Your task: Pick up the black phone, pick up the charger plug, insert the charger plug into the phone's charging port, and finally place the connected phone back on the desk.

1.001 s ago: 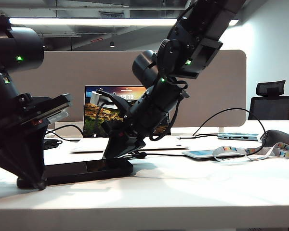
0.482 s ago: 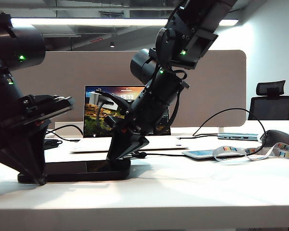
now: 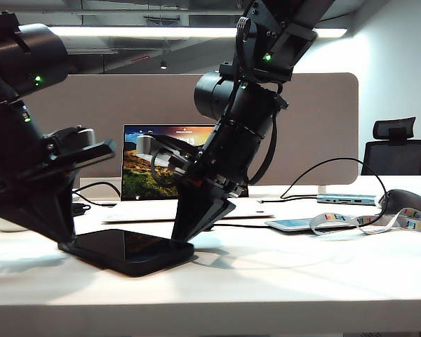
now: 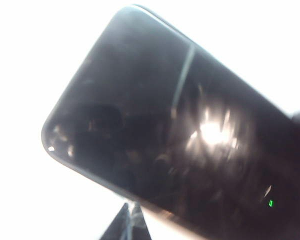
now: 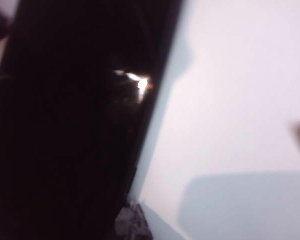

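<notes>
Exterior view: wide smooth white desk (image 3: 302, 281), matte, with soft shadows under the arms. A taupe divider panel (image 3: 323, 133) with rounded corners stands along the far edge; behind it, ceiling strip lights and a black office chair (image 3: 395, 147) at far right.

The black phone (image 3: 130, 250) sits left of centre near the front: a glossy slab with rounded corners, lying flat on the desk. Its face mirrors the room; in the left wrist view the phone (image 4: 165, 145) shows smudges and a bright glare spot.

Left gripper (image 3: 63, 235): matte black, wedge-shaped, at the phone's left end, jaws fully closed. Contact is likely, but a true grip cannot be confirmed.

Right gripper (image 3: 189, 232): black tapered fingers pointing down at the phone's right end, jaws also closed; nothing seen between them. Right wrist view is blurred: dark phone (image 5: 75, 125) beside white desk (image 5: 230, 100).

Behind: an open laptop (image 3: 151, 168) with a colourful screen, thin black cable (image 3: 337, 165) arching at right, a thin pale phone (image 3: 298, 225) lying flat, and a patterned lanyard (image 3: 379, 221). Charger plug cannot be made out.
</notes>
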Robot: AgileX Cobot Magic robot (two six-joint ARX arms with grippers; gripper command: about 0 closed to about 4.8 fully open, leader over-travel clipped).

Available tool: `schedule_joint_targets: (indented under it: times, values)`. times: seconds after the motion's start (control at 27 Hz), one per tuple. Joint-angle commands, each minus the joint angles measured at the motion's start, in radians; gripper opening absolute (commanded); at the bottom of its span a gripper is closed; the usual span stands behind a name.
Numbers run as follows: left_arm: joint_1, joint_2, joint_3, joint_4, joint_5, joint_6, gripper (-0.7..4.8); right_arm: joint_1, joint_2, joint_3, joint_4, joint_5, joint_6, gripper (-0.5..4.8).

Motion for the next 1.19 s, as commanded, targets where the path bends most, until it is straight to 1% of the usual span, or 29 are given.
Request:
schedule_joint_targets:
  times: [0.04,0.11,0.19,0.3,0.41,0.52,0.63,0.67,0.74,0.78,0.82,0.89,0.93,0.96,1.04,1.11,1.19]
  values:
    - [0.0,-0.001,0.001,0.053,-0.004,-0.022,-0.06,0.003,-0.005,0.006,-0.033,-0.085,-0.006,-0.05]
    - [0.0,-0.001,0.001,0.06,-0.005,-0.022,-0.06,0.003,-0.005,0.006,-0.046,-0.119,-0.006,-0.05]
    - [0.0,-0.001,0.001,0.061,-0.005,-0.021,-0.06,0.003,-0.005,0.006,-0.05,-0.119,-0.006,-0.05]
    - [0.0,-0.003,0.003,0.055,-0.002,-0.022,-0.06,0.001,-0.008,0.008,-0.047,-0.093,-0.005,-0.05]
    - [0.002,-0.025,0.003,0.042,0.0,-0.028,-0.06,-0.006,-0.018,0.019,-0.047,-0.045,-0.005,-0.05]
    - [0.002,-0.071,0.003,0.024,0.0,-0.058,-0.06,-0.018,-0.042,0.024,-0.034,-0.003,-0.005,-0.05]
    - [0.003,-0.137,0.003,0.0,0.002,-0.09,-0.06,-0.031,-0.071,0.024,-0.016,-0.003,0.0,-0.05]
    - [0.005,-0.16,0.003,-0.01,0.01,-0.097,-0.06,-0.034,-0.079,0.024,-0.015,-0.005,0.001,-0.05]
    - [0.011,-0.204,0.003,-0.031,0.055,-0.13,-0.02,-0.042,-0.096,0.024,-0.013,-0.007,0.002,-0.05]
    - [0.014,-0.22,0.003,-0.04,0.078,-0.15,0.18,-0.043,-0.101,0.024,-0.014,-0.007,0.002,-0.05]
    - [0.019,-0.236,0.003,-0.048,0.1,-0.168,0.82,-0.044,-0.105,0.024,-0.014,-0.007,0.002,-0.05]
    - [0.034,-0.253,0.003,-0.051,0.148,-0.171,2.36,-0.046,-0.109,0.024,-0.018,-0.007,0.003,-0.05]
    - [0.044,-0.258,0.003,-0.049,0.191,-0.172,3.3,-0.046,-0.109,0.024,-0.021,-0.008,0.008,-0.05]
    - [0.051,-0.258,0.003,-0.048,0.227,-0.172,3.85,-0.046,-0.109,0.024,-0.023,-0.008,0.018,-0.05]
    - [0.063,-0.257,0.0,-0.049,0.282,-0.172,4.42,-0.046,-0.109,0.024,-0.024,-0.008,0.035,-0.05]
    - [0.068,-0.257,-0.006,-0.051,0.29,-0.171,4.79,-0.046,-0.109,0.024,-0.017,-0.008,0.036,-0.05]
    - [0.071,-0.257,-0.018,-0.046,0.292,-0.171,4.79,-0.047,-0.109,0.024,-0.005,-0.007,0.036,-0.05]
